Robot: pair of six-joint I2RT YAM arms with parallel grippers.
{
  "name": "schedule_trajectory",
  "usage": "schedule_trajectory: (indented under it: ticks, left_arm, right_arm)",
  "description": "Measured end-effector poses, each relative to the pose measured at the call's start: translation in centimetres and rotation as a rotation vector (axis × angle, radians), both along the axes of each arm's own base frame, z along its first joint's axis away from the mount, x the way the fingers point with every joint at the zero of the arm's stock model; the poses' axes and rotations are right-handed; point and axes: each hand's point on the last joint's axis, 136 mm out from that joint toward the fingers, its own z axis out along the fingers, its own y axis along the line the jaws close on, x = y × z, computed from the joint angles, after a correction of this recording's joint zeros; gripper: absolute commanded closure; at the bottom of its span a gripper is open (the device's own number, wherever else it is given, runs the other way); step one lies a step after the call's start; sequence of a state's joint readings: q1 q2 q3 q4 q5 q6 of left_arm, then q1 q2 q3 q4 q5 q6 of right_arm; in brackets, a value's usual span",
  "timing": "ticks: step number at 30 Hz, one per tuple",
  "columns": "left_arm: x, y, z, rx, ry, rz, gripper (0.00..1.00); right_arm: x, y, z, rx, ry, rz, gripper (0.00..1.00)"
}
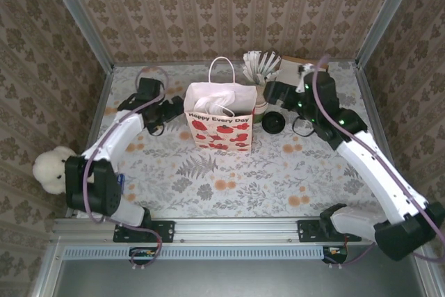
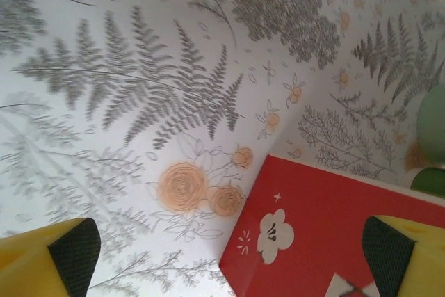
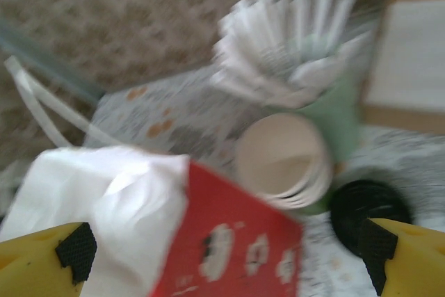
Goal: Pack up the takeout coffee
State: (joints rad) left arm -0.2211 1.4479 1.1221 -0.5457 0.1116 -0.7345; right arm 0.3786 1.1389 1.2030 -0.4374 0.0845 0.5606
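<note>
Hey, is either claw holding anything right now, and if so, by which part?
Nothing is held. The left claw and the right claw are both wide open, grasping nothing, on either side of the red and white paper bag.

Matt paper bag [image 1: 219, 129], plastic lid [image 1: 272, 123].

— Task item, quick?
— White-and-red paper carrier bag [image 1: 219, 126], standing upright on the floral tabletop [image 1: 208, 186], centre-back. "Happy Every Day" and a red fruit print face the near edge.
— Mouth?
— Open upward, one white handle standing above it. Inside reads plain white; contents I can't tell.
— Wrist views?
— My left: bag's red side [image 2: 313, 234] with a white flower. My right: blurred white top [image 3: 118, 193] over a red side.
</note>
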Motion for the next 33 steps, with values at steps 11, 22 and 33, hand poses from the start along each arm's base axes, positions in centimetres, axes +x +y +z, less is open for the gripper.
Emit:
schedule_trajectory:
  ticks: [11,22,33]
  left_arm:
    - [-2.9,10.0,4.1,0.275,-0.328,0.157,0.0]
    - [-0.1,15.0,-4.6,0.586,-0.306,0.086,0.0]
    - [2.4,9.8,-7.9,0.54,-0.544,-0.247,0.0]
  right_arm:
    - [-2.2,-18.5,-14.1,-0.407,0.142,-0.591,0.0]
    - [-0.6,-21.0,-23.8,-0.488,0.227,-0.525,0.0]
    - [3.3,-18.8,-22.5,-0.482,0.074,-0.339,0.0]
